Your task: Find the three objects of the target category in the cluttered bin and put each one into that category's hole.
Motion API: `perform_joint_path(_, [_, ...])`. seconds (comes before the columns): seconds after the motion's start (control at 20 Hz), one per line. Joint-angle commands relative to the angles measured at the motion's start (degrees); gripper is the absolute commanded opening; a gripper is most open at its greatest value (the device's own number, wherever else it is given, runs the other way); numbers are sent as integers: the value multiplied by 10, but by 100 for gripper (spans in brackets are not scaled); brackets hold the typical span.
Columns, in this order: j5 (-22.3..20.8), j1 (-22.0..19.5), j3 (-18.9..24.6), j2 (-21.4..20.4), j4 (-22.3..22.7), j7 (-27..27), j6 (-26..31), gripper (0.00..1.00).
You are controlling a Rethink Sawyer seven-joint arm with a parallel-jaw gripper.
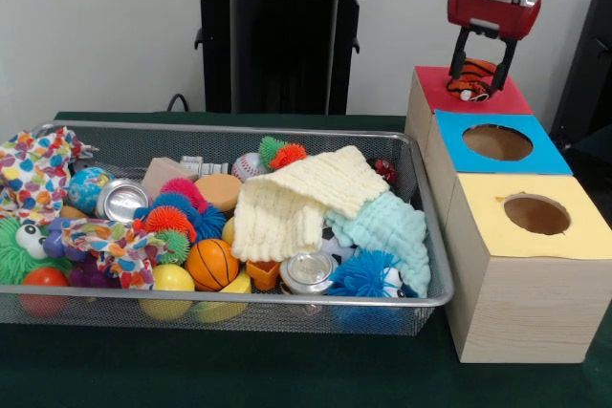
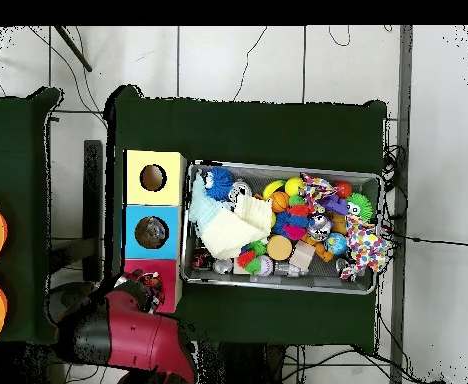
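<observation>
From my remote station I find the gripper (image 1: 481, 72) hanging directly over the red-topped box (image 1: 435, 93), its fingers closed around a small orange-and-black striped toy (image 1: 474, 77) held just above that lid, which I judge to be positioning for a drop into the red box's hole, though the hole itself is hidden beneath the toy. The bin (image 1: 287, 301) sits well apart from the tool, to its lower left in the front view, crowded with balls, cloths and cans. The blue-topped box (image 1: 497, 143) and yellow-topped box (image 1: 535, 214), nearer the front camera than the tool, show open, unused holes.
</observation>
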Motion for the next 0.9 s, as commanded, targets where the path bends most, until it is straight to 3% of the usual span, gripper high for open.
perform_joint_path(0.05, [8, -22, 25, 9, -4, 102, -8, 100])
perform_joint_path(0.45, [-6, -46, 41, 18, -31, 69, 10, 100])
perform_joint_path(0.9, [-11, -36, 20, 25, -53, 73, 36, 100])
